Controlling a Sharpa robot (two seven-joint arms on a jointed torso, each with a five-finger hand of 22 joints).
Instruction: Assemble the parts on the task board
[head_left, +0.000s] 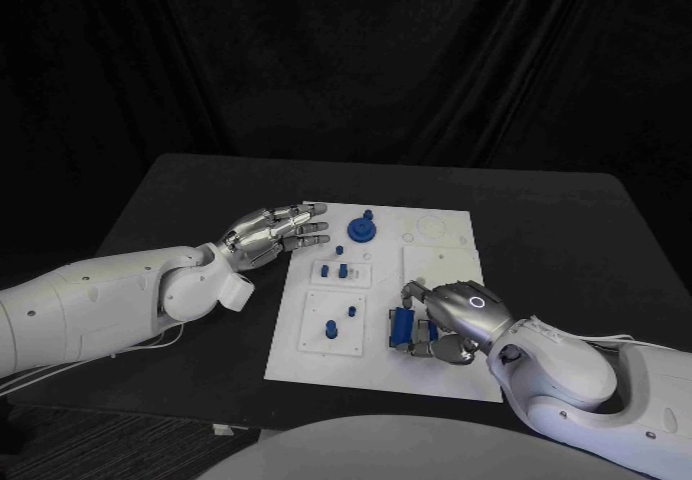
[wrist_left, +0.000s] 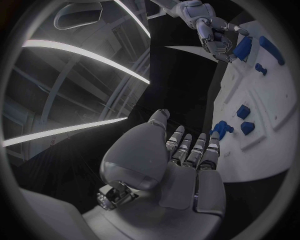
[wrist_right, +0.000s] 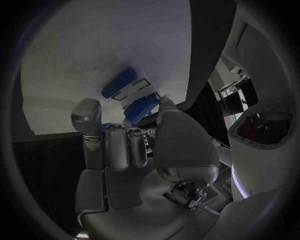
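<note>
Black table (head_left: 577, 230) carries white task board (head_left: 440, 265) at centre.

Left arm enters from left edge; left hand (head_left: 274, 232) sits at board's far-left edge, fingers straight, close together, nothing in them.

Right arm enters from lower right; right hand (head_left: 454, 318) bent down over board's near-right part, fingers curled onto blue block (head_left: 404, 326); firm grip or mere touch: cannot tell.

Blue parts on board: round piece with knob (head_left: 361, 231) at far end, small pegs (head_left: 335, 270) in middle plate, two more pegs (head_left: 340, 323) in near plate.
</note>
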